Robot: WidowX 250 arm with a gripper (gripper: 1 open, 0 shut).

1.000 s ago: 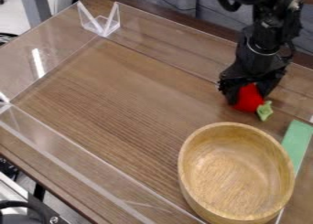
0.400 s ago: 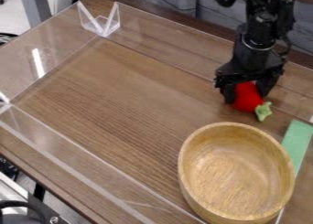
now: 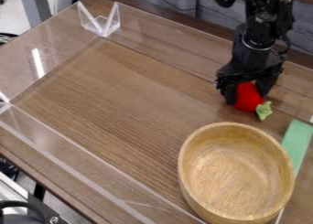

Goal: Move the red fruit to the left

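The red fruit [image 3: 251,97] is small, round and matte, with a green leafy bit [image 3: 263,110] at its lower right. It lies on the wooden table at the right, just beyond the wooden bowl. My black gripper [image 3: 250,84] points straight down over it, low at the table. Its fingers stand open on either side of the fruit's upper part. The fruit rests on the table between them, and its top is hidden by the gripper.
A large wooden bowl [image 3: 236,207] sits at the front right. A green flat piece [image 3: 297,139] lies at the right edge. Clear acrylic walls [image 3: 55,36] fence the wooden table [image 3: 123,100], with a clear corner bracket [image 3: 101,22] at the back left.
The arm's upper part shifted slightly between one second ago and now. The gripper stayed down around the fruit, and the fruit has not moved.
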